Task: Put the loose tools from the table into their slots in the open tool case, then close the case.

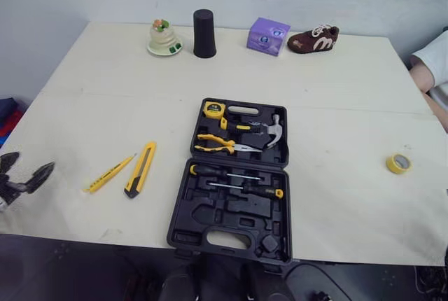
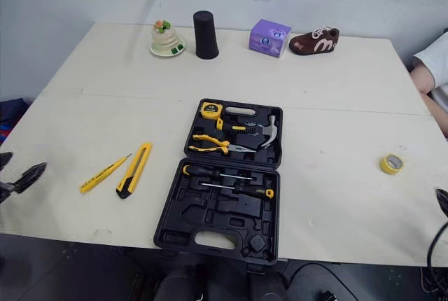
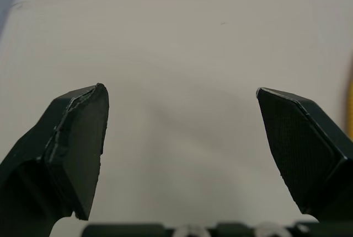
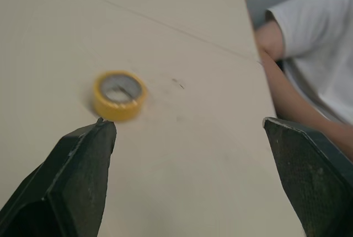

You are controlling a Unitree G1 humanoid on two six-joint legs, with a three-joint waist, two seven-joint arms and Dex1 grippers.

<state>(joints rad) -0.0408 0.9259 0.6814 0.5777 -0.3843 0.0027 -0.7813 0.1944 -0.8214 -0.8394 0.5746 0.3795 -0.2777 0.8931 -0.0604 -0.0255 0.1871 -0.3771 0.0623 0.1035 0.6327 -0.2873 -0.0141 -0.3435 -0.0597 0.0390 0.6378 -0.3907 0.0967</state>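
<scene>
The open tool case (image 1: 234, 182) is seen centred on the worktop (image 1: 336, 70); a yellow utility knife (image 1: 141, 169) and a slim yellow tool (image 1: 110, 173) are laid loose to its left, a tape roll (image 1: 398, 163) to its right; the left end effector (image 3: 181, 91) and the right end effector (image 4: 187, 124) are held spread and empty; the knife could be knocked askew if its close neighbour is clipped.

Black wedge-shaped fingers (image 3: 77, 138) on the left gripper (image 3: 181, 88), finely textured pads (image 3: 300, 149), one edge chipped pale; the right gripper (image 4: 187, 121) has matching matte black wedges
</scene>
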